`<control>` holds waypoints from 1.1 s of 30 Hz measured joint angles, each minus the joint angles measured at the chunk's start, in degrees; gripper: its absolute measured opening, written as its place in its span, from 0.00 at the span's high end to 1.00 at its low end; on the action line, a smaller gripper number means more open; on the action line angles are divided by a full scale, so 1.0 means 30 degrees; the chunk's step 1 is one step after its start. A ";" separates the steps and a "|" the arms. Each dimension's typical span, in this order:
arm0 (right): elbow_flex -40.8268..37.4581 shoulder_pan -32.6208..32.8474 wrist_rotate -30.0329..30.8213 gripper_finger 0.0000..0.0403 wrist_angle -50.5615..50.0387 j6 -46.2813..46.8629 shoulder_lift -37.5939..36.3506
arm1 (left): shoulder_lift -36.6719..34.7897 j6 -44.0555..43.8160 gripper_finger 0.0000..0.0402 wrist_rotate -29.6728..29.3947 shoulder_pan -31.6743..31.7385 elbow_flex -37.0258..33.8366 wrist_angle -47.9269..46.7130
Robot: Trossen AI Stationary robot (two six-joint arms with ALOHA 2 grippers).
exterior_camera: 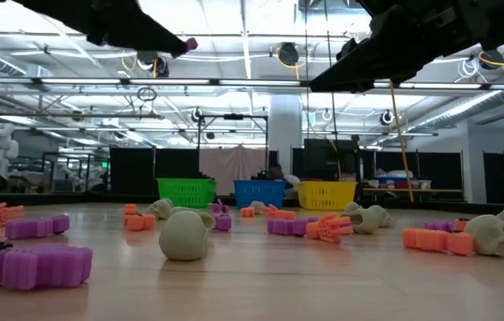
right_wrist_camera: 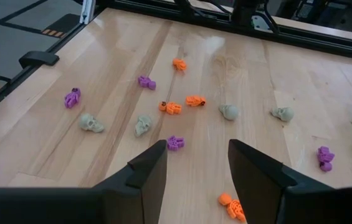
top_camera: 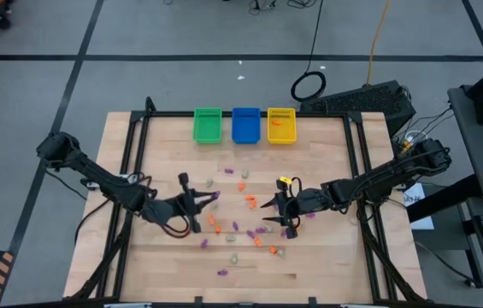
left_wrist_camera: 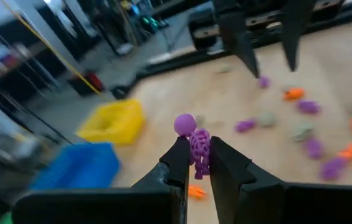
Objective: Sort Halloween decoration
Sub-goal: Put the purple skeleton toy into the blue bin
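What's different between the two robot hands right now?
The left gripper has its fingers closed on a purple skeleton trinket; the right gripper holds nothing, with its fingers spread apart. The left one sits left of the table's middle, the right one right of it. Both hover above the scattered trinkets.

The left gripper [exterior_camera: 173, 40] hangs high over the wooden table [exterior_camera: 260, 285], a purple trinket [exterior_camera: 189, 43] pinched at its tip. Off to its side, a little lower, hangs the right gripper [exterior_camera: 345, 71]. Far below them lie pale skulls [exterior_camera: 184, 235], purple pieces [exterior_camera: 28, 265] and orange pieces [exterior_camera: 437, 239], with green [exterior_camera: 185, 192], blue [exterior_camera: 260, 193] and yellow [exterior_camera: 326, 194] bins beyond.
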 joint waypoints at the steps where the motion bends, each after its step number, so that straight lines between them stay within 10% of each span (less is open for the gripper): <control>1: 0.0000 0.0000 0.0000 0.60 0.0028 -0.0004 0.0000 | 0.0000 0.0901 0.90 -0.0153 0.0172 0.0001 0.0333; 14: 0.0000 0.0000 0.0000 0.60 -0.0064 0.0679 0.0000 | 0.0000 0.6966 0.90 -0.0276 0.6289 -0.0002 0.5598; 19: 0.0000 0.0000 0.0000 0.60 -0.0066 0.1009 0.0000 | 0.0007 0.6916 0.90 0.2731 0.9338 -0.0002 0.7491; 33: -0.0007 0.0000 0.0000 0.60 -0.0066 0.0998 0.0000 | 0.3715 -0.0244 0.90 0.8200 1.6558 0.4100 0.4676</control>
